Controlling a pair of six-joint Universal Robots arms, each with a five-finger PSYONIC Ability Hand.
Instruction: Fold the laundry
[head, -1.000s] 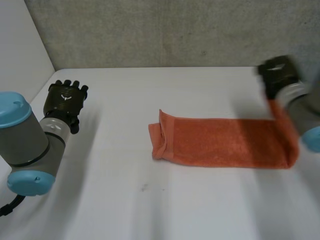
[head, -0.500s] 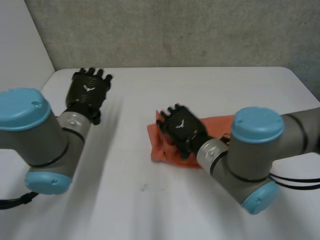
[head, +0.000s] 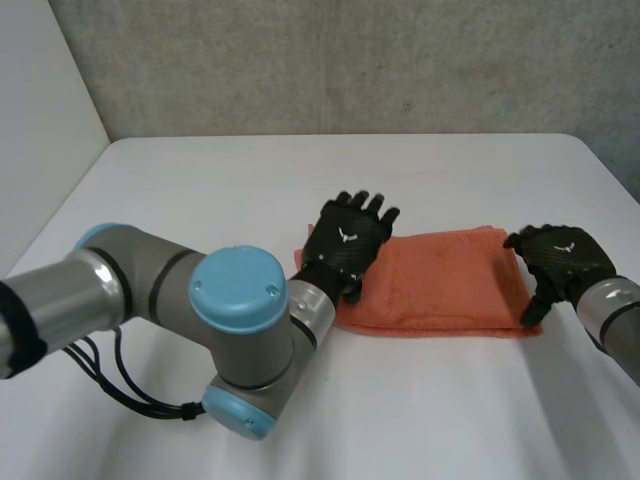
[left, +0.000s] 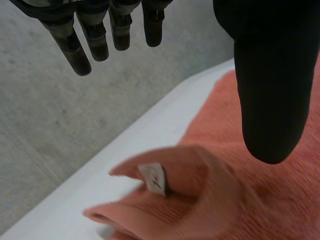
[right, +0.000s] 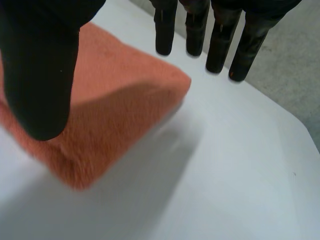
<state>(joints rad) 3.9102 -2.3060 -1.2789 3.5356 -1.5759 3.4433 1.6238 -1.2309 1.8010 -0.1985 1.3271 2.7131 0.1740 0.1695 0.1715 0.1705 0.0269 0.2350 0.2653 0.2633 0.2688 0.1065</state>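
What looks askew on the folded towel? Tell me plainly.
The orange towel's end by the left robot hand is not flat: its layers curl up and gape, with a white tag showing inside. The rest lies flat.

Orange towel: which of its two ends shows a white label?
The towel end at the left hand, where a white label sits in the rumpled layers; the end by the right hand is plain.

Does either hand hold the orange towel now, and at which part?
Nothing is held. The left hand is open over the towel's left end, and the right hand is open at its right end; no fingers close on the cloth.
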